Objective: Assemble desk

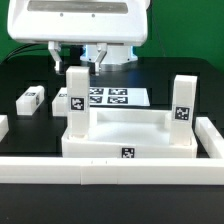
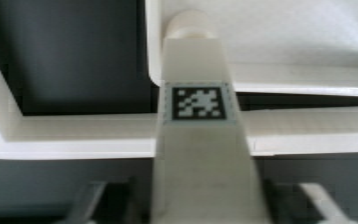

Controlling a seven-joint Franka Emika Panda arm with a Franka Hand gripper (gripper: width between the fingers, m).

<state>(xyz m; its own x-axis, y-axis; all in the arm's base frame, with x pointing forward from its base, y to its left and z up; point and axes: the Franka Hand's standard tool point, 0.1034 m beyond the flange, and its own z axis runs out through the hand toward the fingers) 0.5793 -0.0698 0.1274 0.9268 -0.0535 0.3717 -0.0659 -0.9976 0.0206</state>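
The two-finger gripper (image 2: 202,192) holds its silver fingers (image 2: 99,195) apart. They flank a white square plastic post leg (image 2: 202,120) with a gap on either side, so nothing is clamped. In the exterior view this leg stands upright at the eight o'clock corner of the wide white rimmed tabletop slab (image 1: 110,128), which lies on the black table (image 1: 20,70). A second upright leg (image 1: 183,105) stands at four o'clock. A loose leg (image 1: 32,98) lies at nine o'clock of the slab. The marker board (image 1: 110,97) lies at twelve o'clock.
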